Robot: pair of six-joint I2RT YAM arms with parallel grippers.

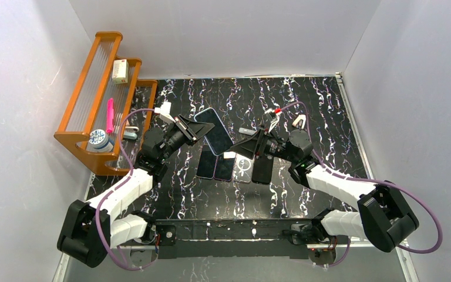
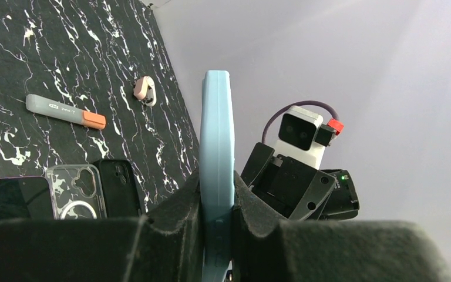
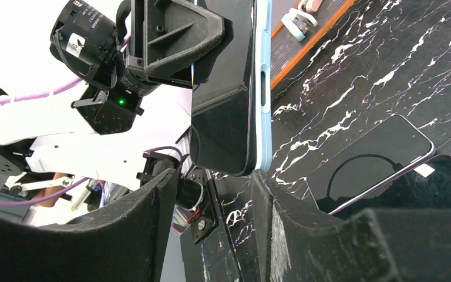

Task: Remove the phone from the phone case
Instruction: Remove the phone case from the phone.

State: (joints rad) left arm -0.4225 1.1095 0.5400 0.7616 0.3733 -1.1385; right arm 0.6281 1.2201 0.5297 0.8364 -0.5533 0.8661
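Over the black marble table [image 1: 305,100], the left gripper [image 2: 217,220] is pinching the light blue phone case [image 2: 216,135] edge-on, holding it lifted with the phone [image 3: 226,117] sitting inside. The right gripper [image 3: 214,185] is hovering spread at its free end, gripping nothing. Other phones [image 1: 214,164] are lying flat below.
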